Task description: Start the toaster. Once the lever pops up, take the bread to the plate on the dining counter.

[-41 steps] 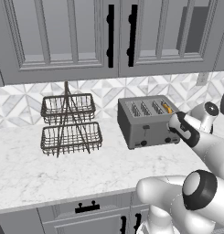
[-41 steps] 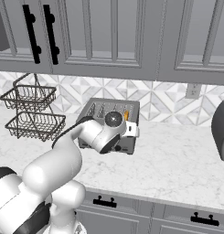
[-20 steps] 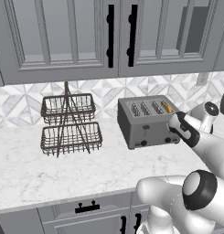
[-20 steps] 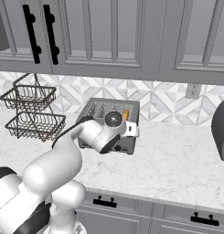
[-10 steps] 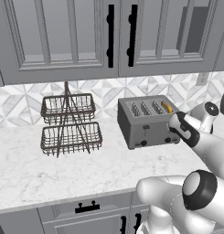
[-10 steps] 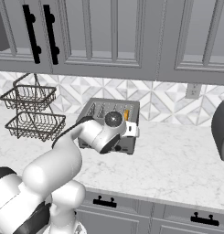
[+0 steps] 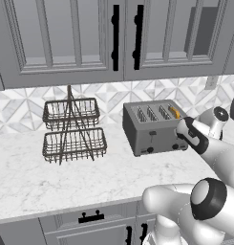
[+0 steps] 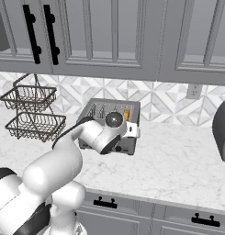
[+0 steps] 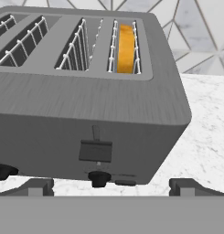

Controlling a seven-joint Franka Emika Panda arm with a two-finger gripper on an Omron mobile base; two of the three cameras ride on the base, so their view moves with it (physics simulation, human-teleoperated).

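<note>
Grey toaster (image 9: 86, 109): four slots, one bread (image 9: 126, 48) in end slot; gripper empty.

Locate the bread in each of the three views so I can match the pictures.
Left base view: bread in the toaster's rightmost slot, right of centre.
Right base view: bread in the rightmost slot, just above the wrist, at centre.
Hand view: bread top centre, in the rightmost slot.
Shared landmark: the toaster.
</note>
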